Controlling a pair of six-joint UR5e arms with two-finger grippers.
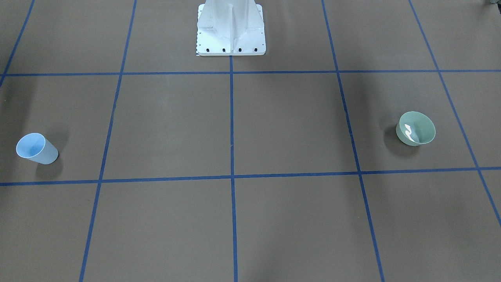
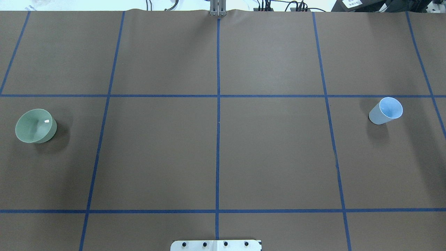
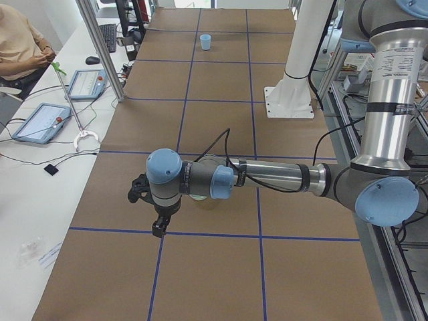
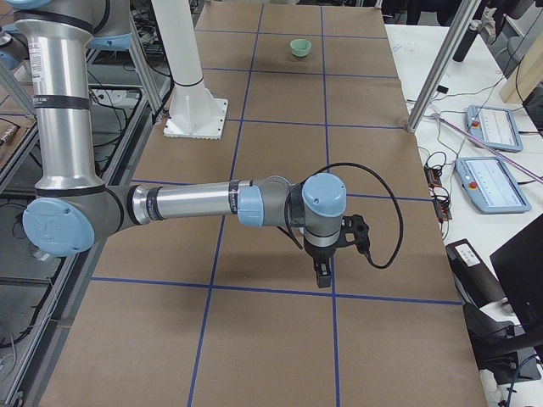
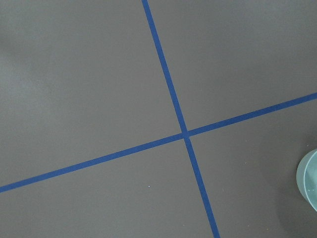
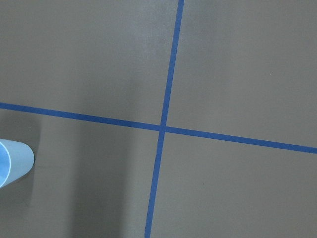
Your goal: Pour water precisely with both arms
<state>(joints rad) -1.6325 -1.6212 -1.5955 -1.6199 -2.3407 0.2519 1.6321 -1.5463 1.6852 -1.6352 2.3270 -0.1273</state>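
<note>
At the overhead view's left edge the water (image 2: 46,121) glints in the green bowl (image 2: 35,127), blue cup (image 2: 385,111) far right; the left gripper (image 3: 158,227) and right gripper (image 4: 322,275), aperture impossible to tell, should grasp each vessel squarely, level.

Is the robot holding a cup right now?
No, nothing is held. The blue cup and the green bowl both stand alone on the table, untouched.

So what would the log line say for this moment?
stage: pour not begun | left gripper: hovers by green bowl | right gripper: hovers by blue cup | jaws: cannot tell
</note>
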